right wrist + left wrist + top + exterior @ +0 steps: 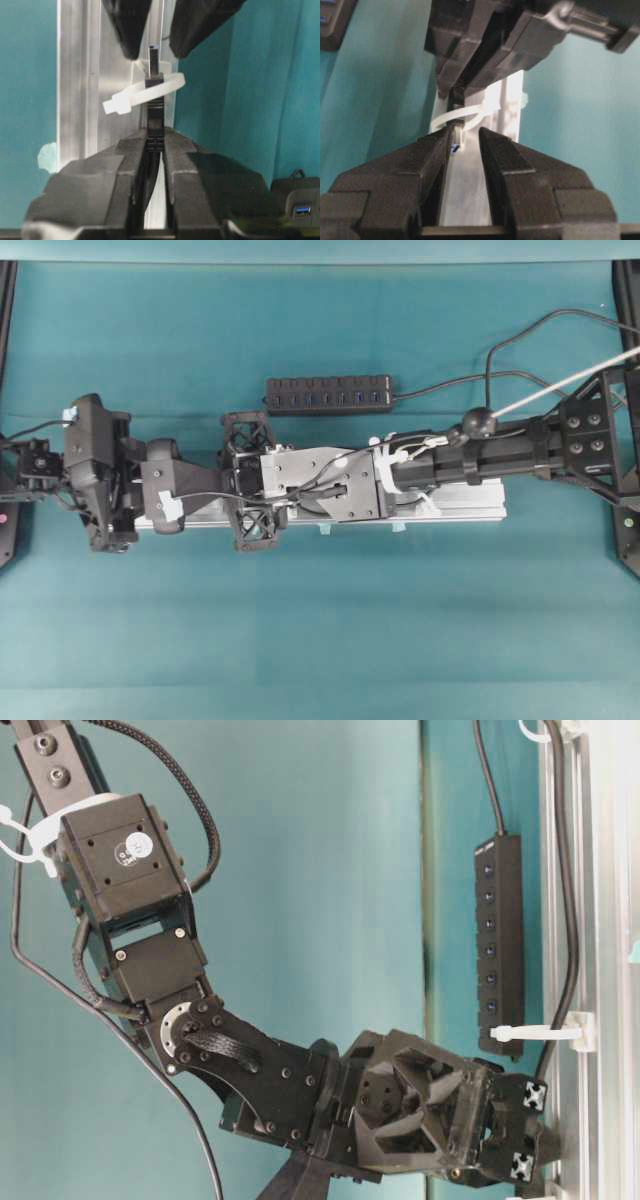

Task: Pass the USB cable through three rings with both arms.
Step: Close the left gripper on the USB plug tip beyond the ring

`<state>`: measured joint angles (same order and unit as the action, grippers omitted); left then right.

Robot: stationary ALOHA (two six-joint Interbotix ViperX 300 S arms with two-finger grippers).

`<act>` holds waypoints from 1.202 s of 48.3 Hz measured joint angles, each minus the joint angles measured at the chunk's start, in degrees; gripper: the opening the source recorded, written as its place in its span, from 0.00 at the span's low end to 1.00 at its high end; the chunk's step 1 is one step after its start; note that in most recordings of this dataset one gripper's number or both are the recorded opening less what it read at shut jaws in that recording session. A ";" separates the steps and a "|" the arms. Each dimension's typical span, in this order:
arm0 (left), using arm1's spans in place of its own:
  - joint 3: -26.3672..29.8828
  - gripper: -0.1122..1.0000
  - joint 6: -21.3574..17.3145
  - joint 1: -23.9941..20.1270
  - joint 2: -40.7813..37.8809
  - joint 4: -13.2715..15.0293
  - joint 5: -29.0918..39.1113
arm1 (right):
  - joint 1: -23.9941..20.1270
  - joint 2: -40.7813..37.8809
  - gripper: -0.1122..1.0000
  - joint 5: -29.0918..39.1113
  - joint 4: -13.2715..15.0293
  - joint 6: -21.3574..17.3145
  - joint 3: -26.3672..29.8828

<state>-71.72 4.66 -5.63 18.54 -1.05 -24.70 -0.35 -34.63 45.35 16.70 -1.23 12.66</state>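
the right gripper (155, 145) is clenched on the usb cable (155, 117) just behind its plug, pushing the silver tip through a ring (145, 95) on the rail (80, 75). opposite, the left gripper (467, 142) stands parted around that tip, seemingly ready to receive it.

From overhead, both arms lie over the silver rail (470, 505) and hide most of it, so the rings cannot be made out there. In the right wrist view the USB cable (155, 127) disappears between the right claw's (155, 142) fingers. The left wrist view is blurred, and the plug tip by the ring (457, 117) stays indistinct.
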 measured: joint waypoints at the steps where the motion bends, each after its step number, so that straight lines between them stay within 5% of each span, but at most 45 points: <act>1: -0.09 0.42 0.00 0.00 0.09 0.00 0.26 | 0.00 0.00 0.03 -0.18 0.00 0.00 0.00; 20: -0.35 0.88 0.44 0.44 -1.67 0.00 0.70 | 0.00 -0.18 0.03 -1.23 -0.18 -1.14 0.26; 32: 1.41 0.88 0.44 0.44 -5.71 0.00 0.70 | 0.00 -0.18 0.03 -1.76 -0.18 -1.32 0.35; 42: 3.25 0.77 0.18 0.44 -9.32 0.00 0.62 | 0.00 -0.09 0.03 -2.81 -0.18 -1.32 0.26; 58: 3.60 0.25 -0.70 0.35 -9.93 -0.09 0.44 | -0.35 -0.09 0.03 -2.72 -0.62 -2.29 0.26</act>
<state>-68.12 3.96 -5.27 8.61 -1.14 -24.26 -0.70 -34.72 42.63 16.08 -3.52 12.92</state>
